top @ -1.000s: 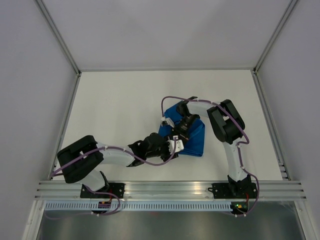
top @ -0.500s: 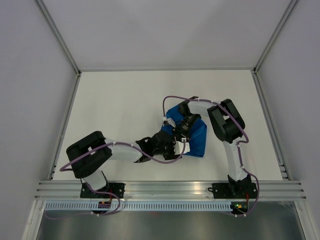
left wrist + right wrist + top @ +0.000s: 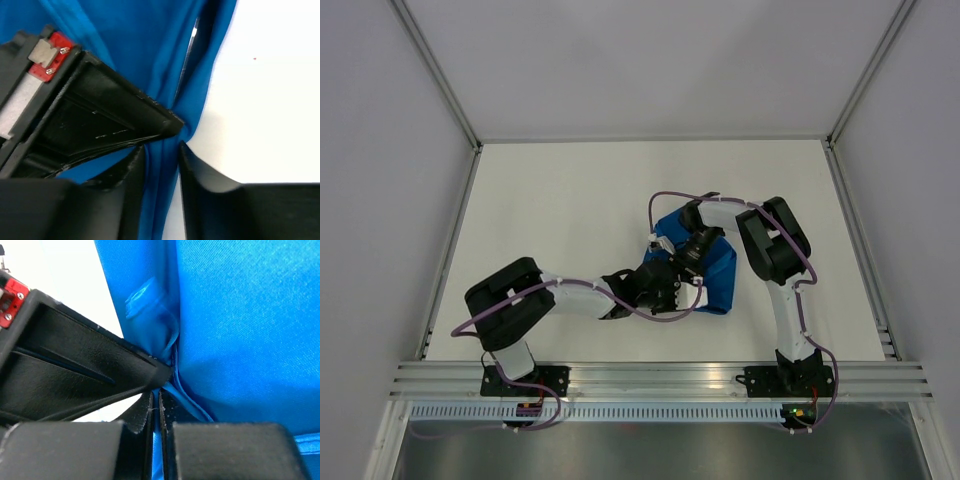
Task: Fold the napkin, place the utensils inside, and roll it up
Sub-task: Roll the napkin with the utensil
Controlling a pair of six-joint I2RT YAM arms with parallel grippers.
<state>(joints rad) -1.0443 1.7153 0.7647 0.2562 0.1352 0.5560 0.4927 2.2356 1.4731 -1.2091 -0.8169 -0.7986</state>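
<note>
the napkin (image 3: pixel 722 278) lies folded and bunched on the white desk (image 3: pixel 560 210), a little right of the middle. in the overhead view its longer side runs from far-left to near-right. both arms crowd in over its left edge. the left claw (image 3: pixel 159 159) is drawn in narrow, pinching a pleat of blue cloth right where the napkin meets bare desk. the right claw (image 3: pixel 156 407) is almost closed, with a thin strip of napkin caught in it. in the left wrist view a silvery sliver of the utensils (image 3: pixel 192 41) peeks from a dark crease. its long axis lies along the fold, leading away from the claw. i cannot tell which end is the tip.
</note>
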